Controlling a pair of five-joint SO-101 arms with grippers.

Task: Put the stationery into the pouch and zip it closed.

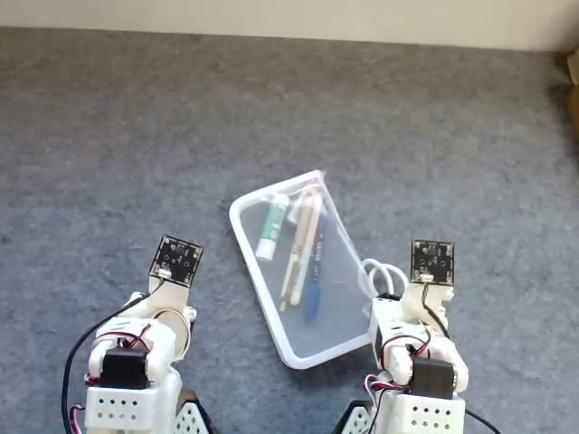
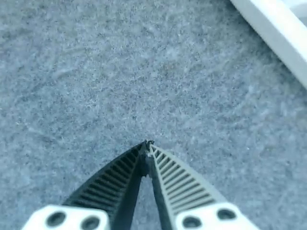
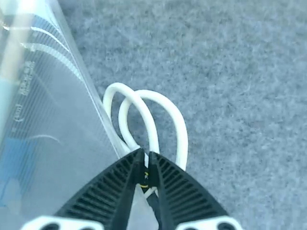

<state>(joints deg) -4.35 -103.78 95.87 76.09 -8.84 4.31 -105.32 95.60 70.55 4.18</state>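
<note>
Two robot arms sit side by side at a grey carpeted surface (image 1: 136, 117), with a clear plastic pouch (image 1: 336, 318) lying flat between them. The pouch is angled away from the arms, and its near corner is just to the inside of the right gripper (image 3: 146, 154).

Inside the pouch and lying along its length are a green-and-white tube (image 1: 270, 229), a pair of pale wooden sticks (image 1: 303, 242) and a blue pen (image 1: 314, 291). The tube is the farthest from the right gripper and the pen is the nearest.

The right gripper's black ribbed fingers (image 3: 180, 191) are pressed together at the tips, closed on nothing over the base of a white cord loop (image 3: 149, 94). The loop hangs off the pouch's long edge on that arm's side. Its two bends curl out onto the carpet just ahead of the fingertips, and the clear wall of the pouch (image 3: 57, 158) runs right alongside the jaws.

The left gripper (image 2: 147, 143) is closed on nothing, with its fingertips meeting over bare carpet. The white rim of the pouch (image 2: 278, 33) lies ahead of it and off to its right, well apart from the tips. In the overhead view the left arm (image 1: 136, 362) is drawn back near the table's near edge.
</note>
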